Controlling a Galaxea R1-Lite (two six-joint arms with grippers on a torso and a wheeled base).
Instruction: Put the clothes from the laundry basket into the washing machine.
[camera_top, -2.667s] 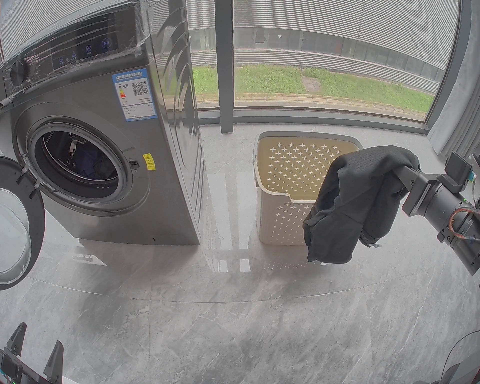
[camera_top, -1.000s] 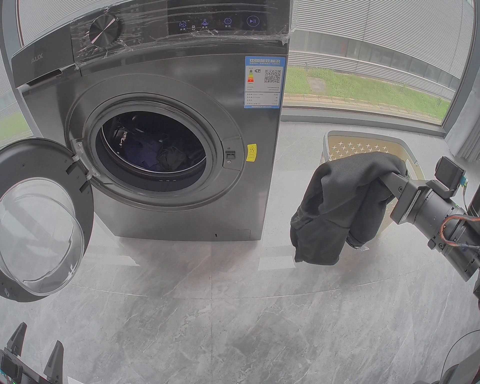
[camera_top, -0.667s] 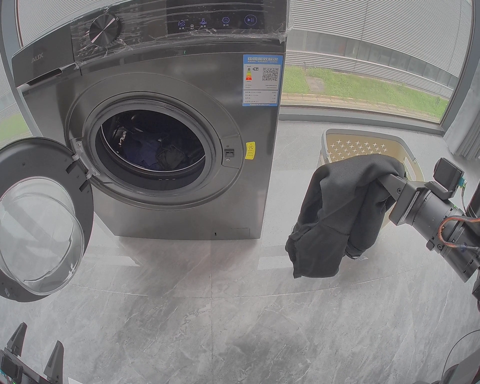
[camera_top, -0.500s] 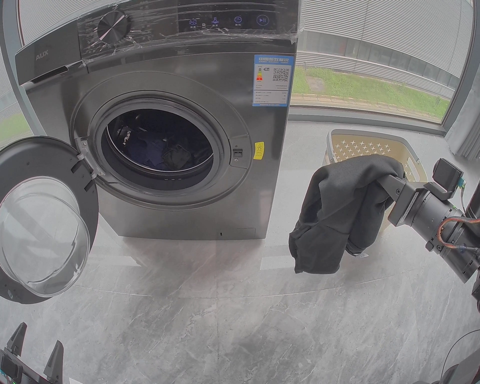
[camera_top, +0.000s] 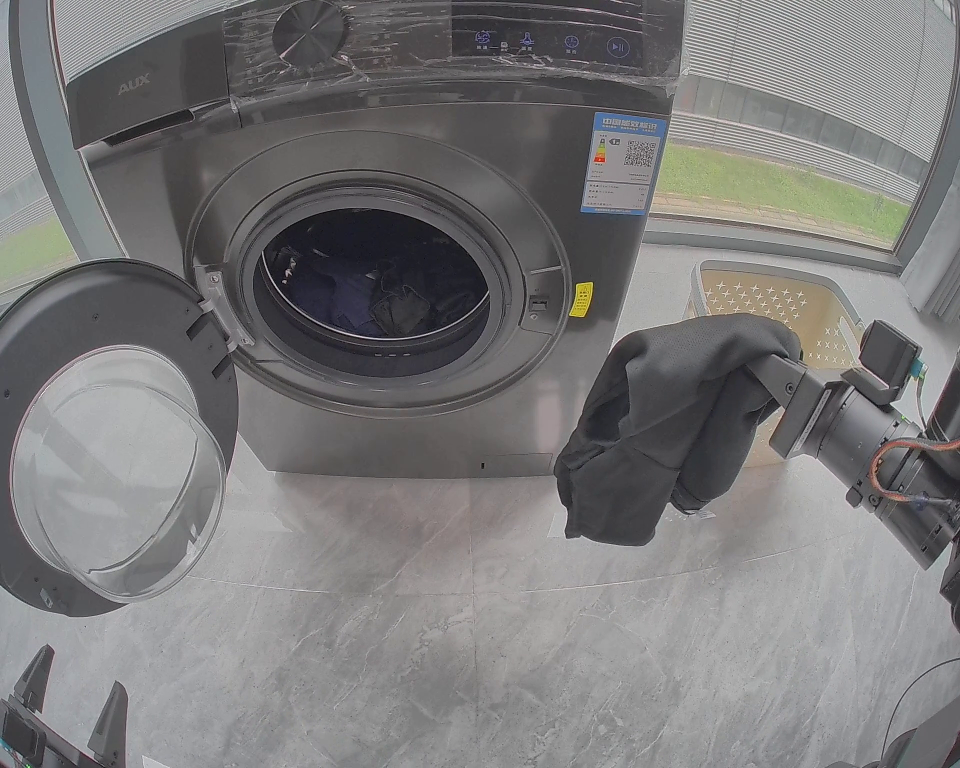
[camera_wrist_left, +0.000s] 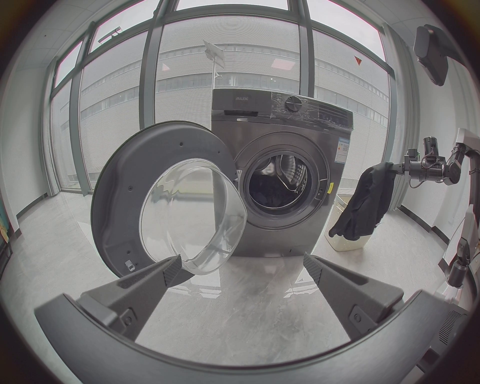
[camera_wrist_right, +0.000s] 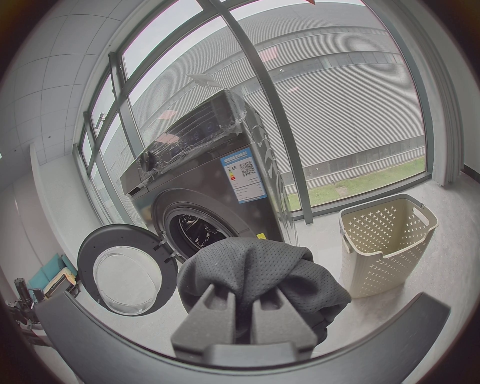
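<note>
Dark garment (camera_top: 660, 430) in right pincer (camera_wrist_right: 245, 302), apparently by its middle.

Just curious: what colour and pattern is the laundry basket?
Cream laundry basket, dotted with small star-shaped holes; clearest in the right wrist view.

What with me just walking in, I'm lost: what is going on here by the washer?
The robot's right claw is shut on a dark garment, holding it in the air by the laundry basket, short of the washing machine. The machine's door stands open, and some clothes lie inside it. The left claw is open and holds nothing.
</note>
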